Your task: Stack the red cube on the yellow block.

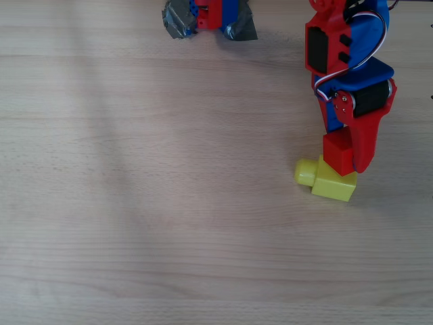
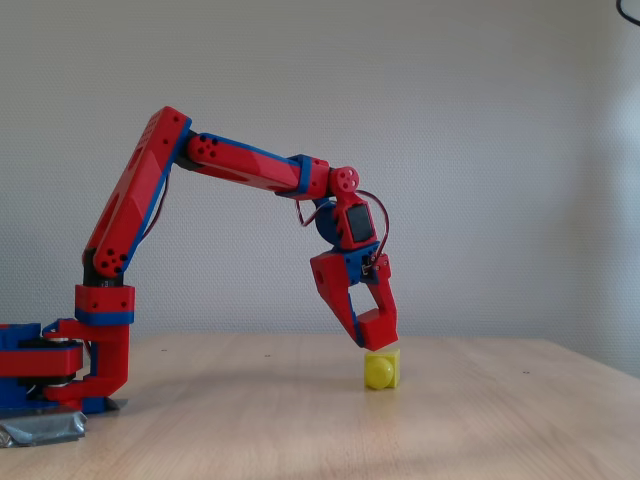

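Gripper [image 2: 372, 322]: closed on the red cube [image 1: 337, 152], resting on the yellow block [image 1: 334, 181].
Risk: cube sits off-centre, may tip when released.

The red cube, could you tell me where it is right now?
In the overhead view the red cube is at right, held in the gripper atop the yellow block.
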`<state>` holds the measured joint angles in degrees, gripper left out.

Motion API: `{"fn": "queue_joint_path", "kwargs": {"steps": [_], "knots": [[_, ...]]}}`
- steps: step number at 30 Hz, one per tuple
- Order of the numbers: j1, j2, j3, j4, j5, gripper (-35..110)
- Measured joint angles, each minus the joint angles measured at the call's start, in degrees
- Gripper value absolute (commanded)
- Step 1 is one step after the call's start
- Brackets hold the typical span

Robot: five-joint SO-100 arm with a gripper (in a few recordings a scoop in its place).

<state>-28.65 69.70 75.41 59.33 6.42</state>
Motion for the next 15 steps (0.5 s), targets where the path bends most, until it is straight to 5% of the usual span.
{"fn": "queue_joint_path", "kwargs": {"steps": [15], "knots": [[0.3, 0.0, 0.9, 1.2, 1.9, 15]]}}
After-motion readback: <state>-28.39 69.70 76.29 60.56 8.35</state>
